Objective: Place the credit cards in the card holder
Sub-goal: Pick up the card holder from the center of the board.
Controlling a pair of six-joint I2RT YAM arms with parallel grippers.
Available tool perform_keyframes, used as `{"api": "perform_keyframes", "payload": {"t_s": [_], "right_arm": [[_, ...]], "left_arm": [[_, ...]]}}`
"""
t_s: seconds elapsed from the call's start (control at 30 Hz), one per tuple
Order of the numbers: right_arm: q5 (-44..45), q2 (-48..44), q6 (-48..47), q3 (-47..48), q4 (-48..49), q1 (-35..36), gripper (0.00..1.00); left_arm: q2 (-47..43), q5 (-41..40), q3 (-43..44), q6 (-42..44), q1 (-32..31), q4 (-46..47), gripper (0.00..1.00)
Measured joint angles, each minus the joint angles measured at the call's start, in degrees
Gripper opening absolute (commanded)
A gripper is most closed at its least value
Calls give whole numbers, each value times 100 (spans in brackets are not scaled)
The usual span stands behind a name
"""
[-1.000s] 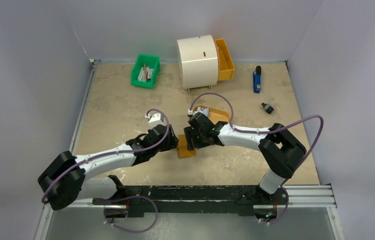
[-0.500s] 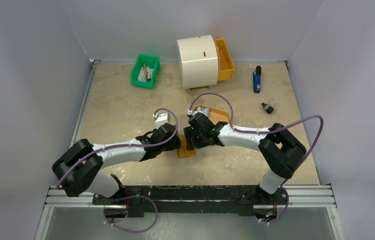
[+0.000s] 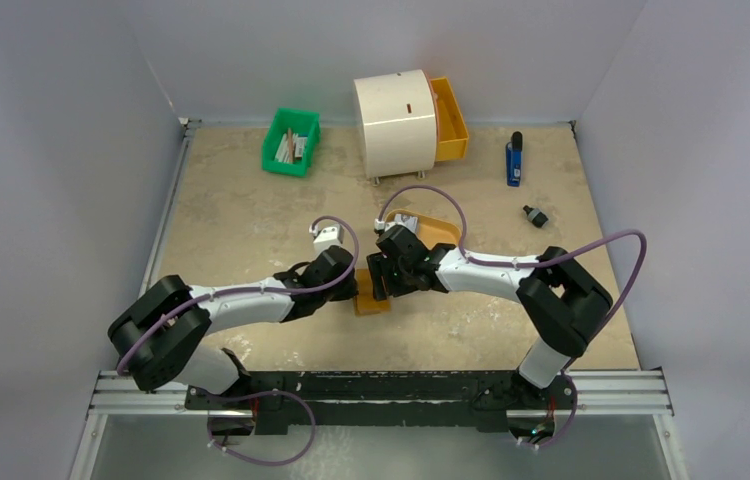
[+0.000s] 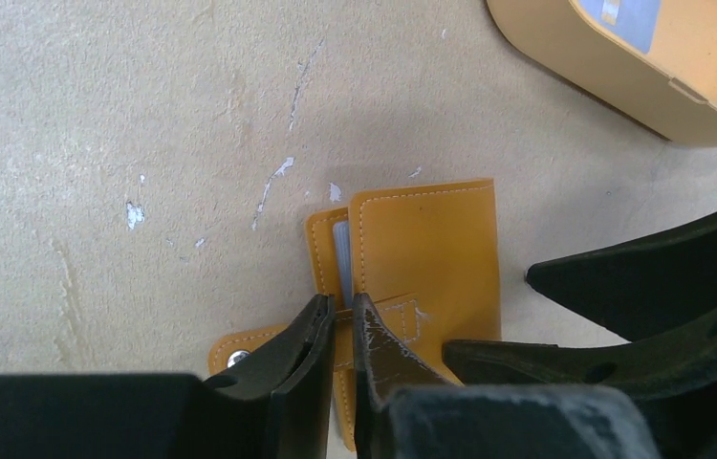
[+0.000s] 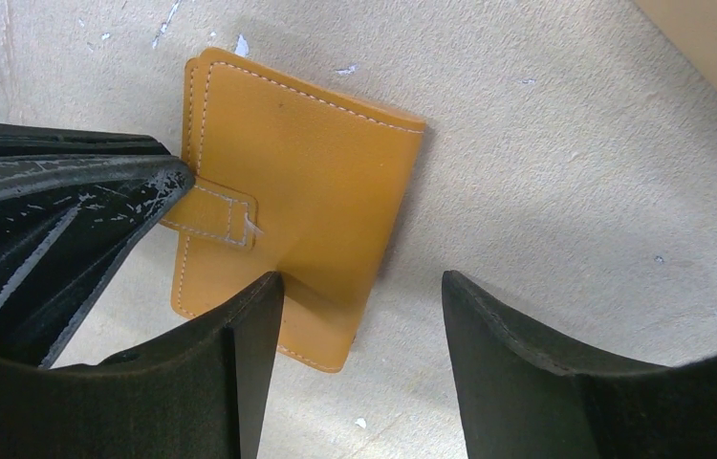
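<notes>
Card holder (image 4: 426, 249) — orange-tan, folded, lay mid-frame in the left wrist view. Left gripper (image 4: 342, 320) was clamped on its strap (image 4: 402, 316); right gripper (image 5: 362, 287) — jaws apart over its lower edge.

One card holder (image 4: 422, 239), one oval tray (image 3: 439, 230), one green bin (image 3: 291, 170), one white drum (image 3: 394, 125), one orange drawer (image 3: 451, 150).

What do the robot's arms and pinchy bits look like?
Both the left arm and right arm are white tubes with chunky black joints, and a thin purple cable loops along each. The left pincer and right pincer each have two black, pointed plastic fingers, the left ones scuffed white.
</notes>
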Motion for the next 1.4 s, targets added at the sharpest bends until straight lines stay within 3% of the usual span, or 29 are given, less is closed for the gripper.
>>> {"api": "perform_keyframes", "payload": {"t_s": [0.1,0.43,0.8,1.07,1.13,1.27,1.4], "right_arm": [[0,0,2,0,2,0,64],[-179,-175,302,-221,107,-28,68],[-1456,-592,1207,-1119,1272,-824,65],[-1609,-155,1172,-758,1399,-730,65],[-1386,15,1029,-468,1180,-592,65],[-909,271,767,-35,859,-286,65],[-581,398,643,144,754,-125,65]], "left_arm": [[-2,-4,-11,-2,0,33,0],[-26,-116,-223,4,0,2,0],[-203,-227,-525,-57,0,216,0],[-236,-275,-586,-151,0,297,0],[-286,-337,-586,-164,0,192,7],[-516,-483,-586,-195,0,-223,37],[-879,-599,-586,-302,0,-592,47]]}}
